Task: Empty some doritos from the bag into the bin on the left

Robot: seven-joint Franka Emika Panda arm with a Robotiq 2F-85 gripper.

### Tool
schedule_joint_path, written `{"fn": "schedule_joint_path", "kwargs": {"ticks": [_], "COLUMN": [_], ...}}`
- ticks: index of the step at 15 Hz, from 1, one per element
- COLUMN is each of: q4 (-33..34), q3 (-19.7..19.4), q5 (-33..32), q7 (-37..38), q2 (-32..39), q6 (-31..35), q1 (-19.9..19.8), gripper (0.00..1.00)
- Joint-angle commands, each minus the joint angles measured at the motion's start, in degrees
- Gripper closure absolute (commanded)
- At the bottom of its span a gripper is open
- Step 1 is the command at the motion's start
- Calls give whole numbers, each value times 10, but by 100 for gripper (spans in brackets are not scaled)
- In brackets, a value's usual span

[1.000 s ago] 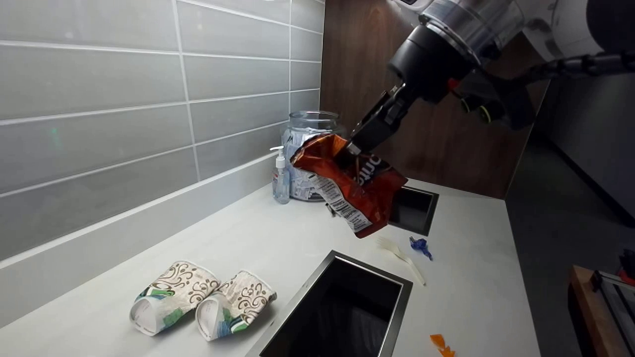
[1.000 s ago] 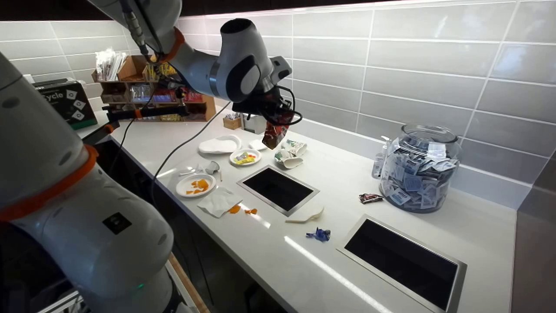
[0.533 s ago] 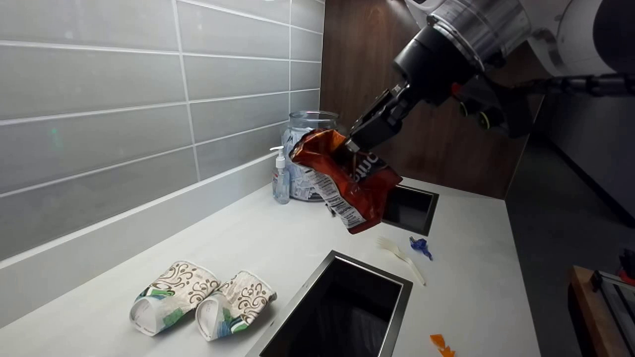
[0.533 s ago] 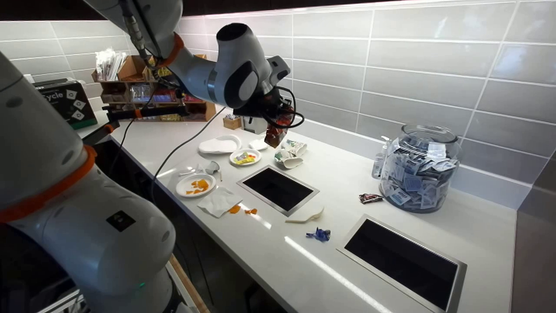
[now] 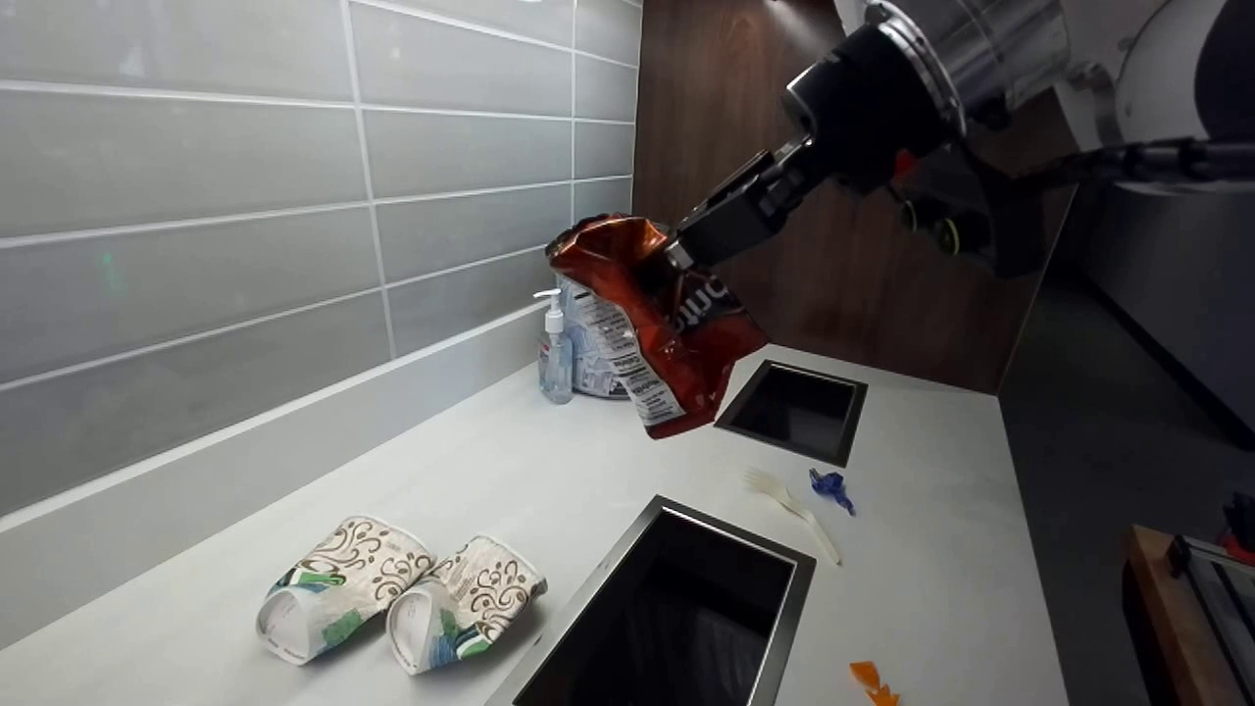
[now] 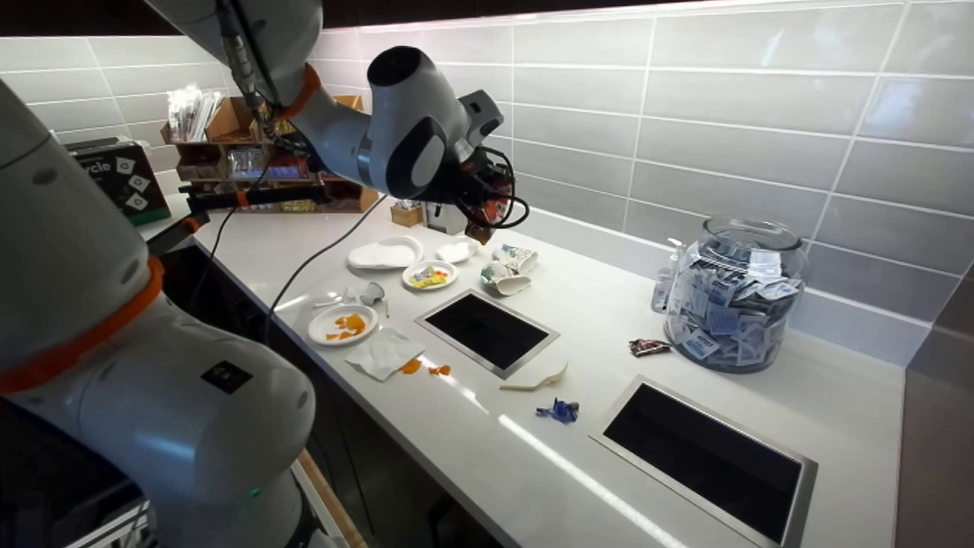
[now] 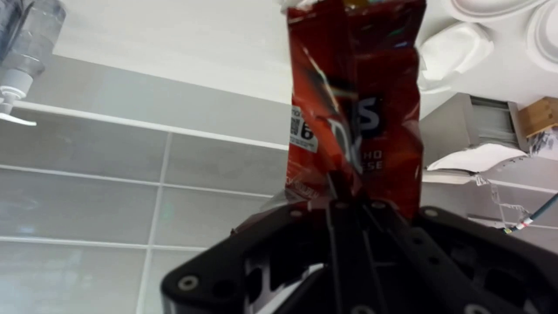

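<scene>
Plainly, the tool [image 5: 671, 261] clamps the bag [image 5: 663, 335], tilted and held higher than the left bin [image 6: 488, 330], presumably so it can be emptied.

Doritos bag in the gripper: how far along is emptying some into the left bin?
Done: the bag is lifted off the counter. In hand: the gripper pinches it aloft, tilted. Remaining: probably the pour, since no chips show falling; whether the bag is over the left bin is unclear, and its dark interior hides whether any already lie inside.
</scene>
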Motion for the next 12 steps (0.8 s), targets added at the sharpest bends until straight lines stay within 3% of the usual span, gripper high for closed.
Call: {"fn": "schedule_joint_path", "kwargs": {"ticks": [1, 3, 5, 8, 12], "q4": [-44, -62, -76, -94, -76], "q3": [-71, -104, -122, -110, -129], "q5": [15, -8, -15, 4, 1], "q7": [-2, 13, 16, 1, 8], "q2": [-12, -20, -25, -21, 3], "q6": [83, 115, 133, 187, 248], "q1": [102, 142, 157, 132, 142], "gripper": [100, 100, 100, 100, 100]}}
